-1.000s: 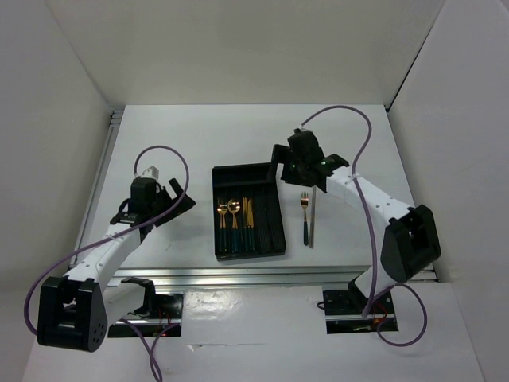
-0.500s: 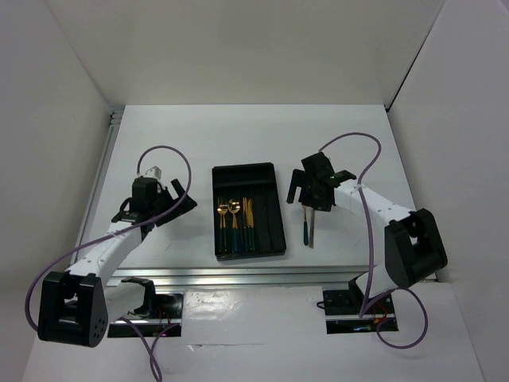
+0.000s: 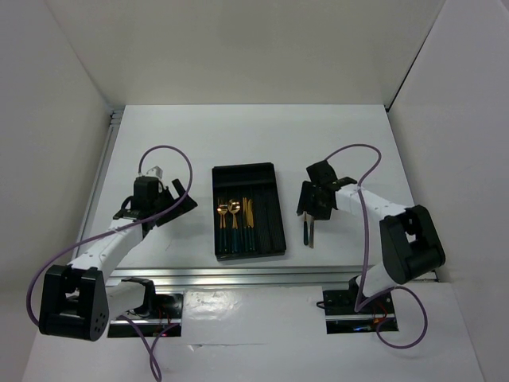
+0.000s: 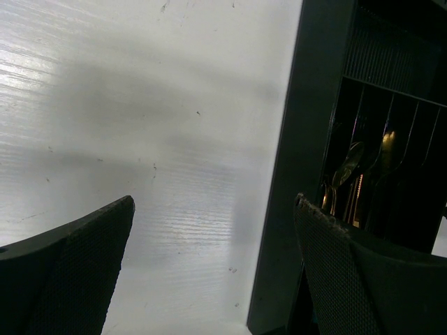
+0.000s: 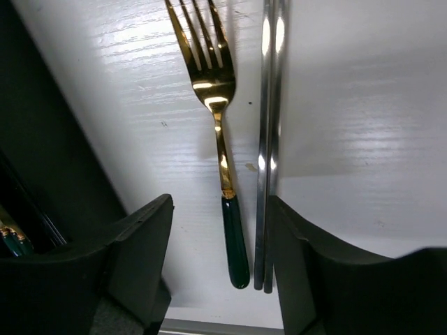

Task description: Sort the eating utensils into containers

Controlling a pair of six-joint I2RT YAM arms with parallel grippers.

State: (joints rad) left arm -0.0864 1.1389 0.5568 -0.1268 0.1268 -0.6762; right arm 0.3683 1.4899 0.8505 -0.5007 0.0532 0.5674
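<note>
My right fingers stand wide astride the fork and grey stick on the counter, right of the tray; overhead, the arm hides only their upper parts. The left fingers gape, empty.

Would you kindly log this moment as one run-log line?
right gripper: open, over fork and grey sticks | left gripper: open, at tray edge | tray: several utensils inside | fork, sticks: outside tray, unsorted
</note>
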